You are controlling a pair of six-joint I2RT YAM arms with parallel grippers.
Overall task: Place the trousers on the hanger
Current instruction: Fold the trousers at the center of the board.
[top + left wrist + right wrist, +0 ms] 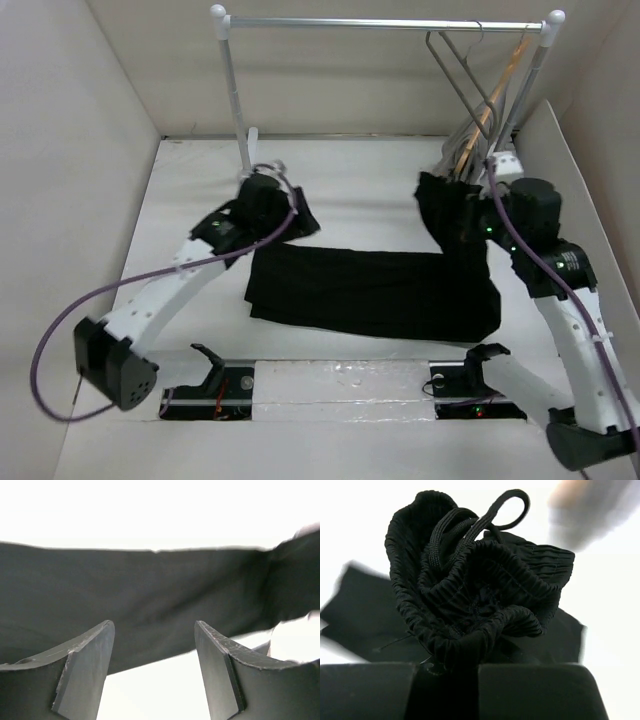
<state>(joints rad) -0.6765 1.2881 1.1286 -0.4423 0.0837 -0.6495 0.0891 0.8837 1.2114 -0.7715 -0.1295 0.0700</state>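
The black trousers [370,290] lie across the middle of the table, legs pointing left. Their waistband end is lifted at the right. My right gripper [468,212] is shut on the bunched elastic waistband [480,580], and a drawstring loop sticks up from the bunch. My right gripper [447,667] has its jaws closed on the cloth. My left gripper [298,215] hovers at the far left end of the legs. It is open and empty [155,630], with the trousers [150,585] stretched across just beyond its fingertips. The thin grey hanger [455,70] hangs on the rail at the back right.
A clothes rail [380,22] stands at the back on a left upright [235,100]. A light brown wooden hanger [500,95] hangs beside the grey one. White walls enclose the table on the left, back and right. Two black mounts [210,365] [480,360] sit at the near edge.
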